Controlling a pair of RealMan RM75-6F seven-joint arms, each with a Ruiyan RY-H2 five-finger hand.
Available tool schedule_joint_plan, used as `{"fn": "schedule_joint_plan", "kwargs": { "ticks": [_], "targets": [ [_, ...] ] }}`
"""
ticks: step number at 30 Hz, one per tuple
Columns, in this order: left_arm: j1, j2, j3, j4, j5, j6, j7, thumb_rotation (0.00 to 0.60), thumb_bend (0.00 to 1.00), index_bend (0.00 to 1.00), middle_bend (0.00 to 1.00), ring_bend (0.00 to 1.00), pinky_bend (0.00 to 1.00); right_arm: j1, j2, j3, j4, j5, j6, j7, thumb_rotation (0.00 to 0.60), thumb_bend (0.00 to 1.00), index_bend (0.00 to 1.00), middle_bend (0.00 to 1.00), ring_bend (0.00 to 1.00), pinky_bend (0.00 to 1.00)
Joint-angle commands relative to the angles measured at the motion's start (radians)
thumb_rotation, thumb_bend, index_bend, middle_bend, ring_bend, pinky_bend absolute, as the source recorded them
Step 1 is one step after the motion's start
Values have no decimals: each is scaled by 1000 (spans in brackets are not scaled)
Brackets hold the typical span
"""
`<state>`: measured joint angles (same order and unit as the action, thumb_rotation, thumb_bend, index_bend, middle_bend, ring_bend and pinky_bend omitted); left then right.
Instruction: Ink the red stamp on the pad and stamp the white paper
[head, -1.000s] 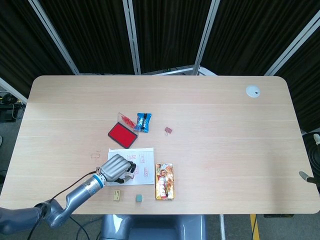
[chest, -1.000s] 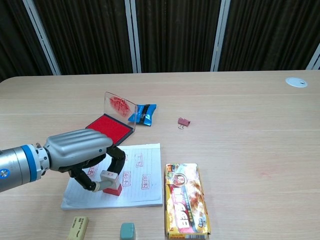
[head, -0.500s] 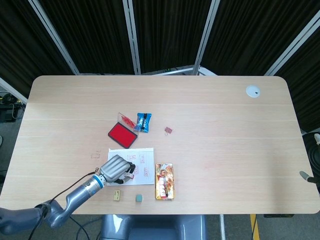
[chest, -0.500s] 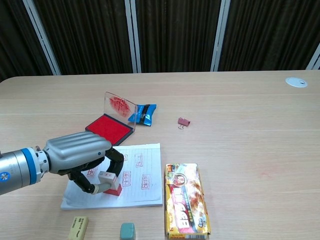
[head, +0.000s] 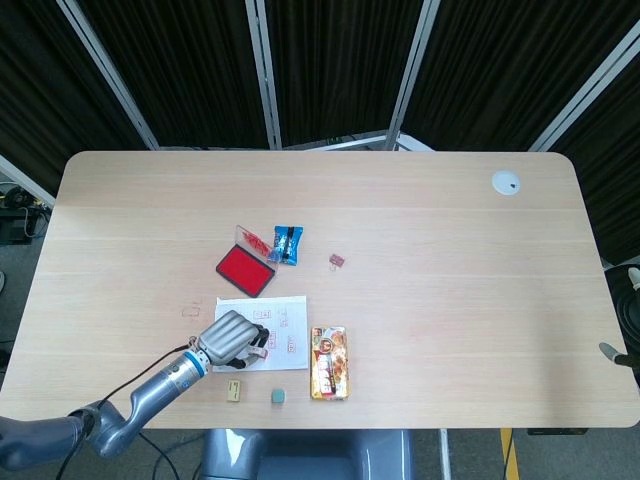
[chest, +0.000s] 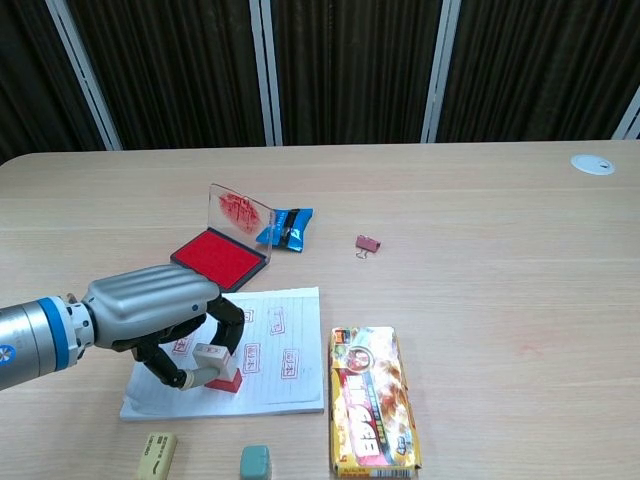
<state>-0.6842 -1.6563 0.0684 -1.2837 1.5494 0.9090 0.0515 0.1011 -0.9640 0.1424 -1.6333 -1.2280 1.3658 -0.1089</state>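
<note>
One left hand, fingers curled round the stamp, whose red base sits on the paper in the sheet's lower middle. Pad, lid open, lies beyond the paper at 11 o'clock. Several red prints already show on the sheet. Step in hand, by judgement: pressing a print; best done with the stamp upright, pressure even, then a straight lift to avoid smearing. Hidden: the stamp's face and any mark under it; the fingertips behind the stamp; the right hand, save its fingertips at the head view's right edge.
</note>
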Motion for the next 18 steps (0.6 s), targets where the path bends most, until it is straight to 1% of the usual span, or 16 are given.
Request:
{"fn": "schedule_joint_plan", "kwargs": {
  "ticks": [1, 3, 7, 12, 18],
  "targets": [
    [-1, 10, -8, -13, 1, 9, -8, 600, 447, 598, 546, 797, 844, 0, 0, 0, 1, 2, -1, -1, 600, 0, 0, 0, 0, 0],
    [-2, 25, -18, -33, 2, 22, -9, 600, 446, 599, 546, 797, 844, 0, -1, 0, 1, 2, -1, -2, 600, 0, 0, 0, 0, 0],
    [-3, 71, -40, -107, 4, 54, -14, 600, 448, 600, 547, 797, 844, 0, -2, -1, 0, -6, 4, 1, 600, 0, 0, 0, 0, 0],
    [-4, 142, -83, -205, -14, 87, -10, 600, 445, 600, 547, 797, 844, -1, -2, -1, -3, -11, 8, 2, 600, 0, 0, 0, 0, 0],
    [2, 193, -111, -243, -60, 90, -12, 600, 446, 598, 546, 797, 845, -2, 0, -2, -6, -13, 8, 5, 600, 0, 0, 0, 0, 0]
  ]
}}
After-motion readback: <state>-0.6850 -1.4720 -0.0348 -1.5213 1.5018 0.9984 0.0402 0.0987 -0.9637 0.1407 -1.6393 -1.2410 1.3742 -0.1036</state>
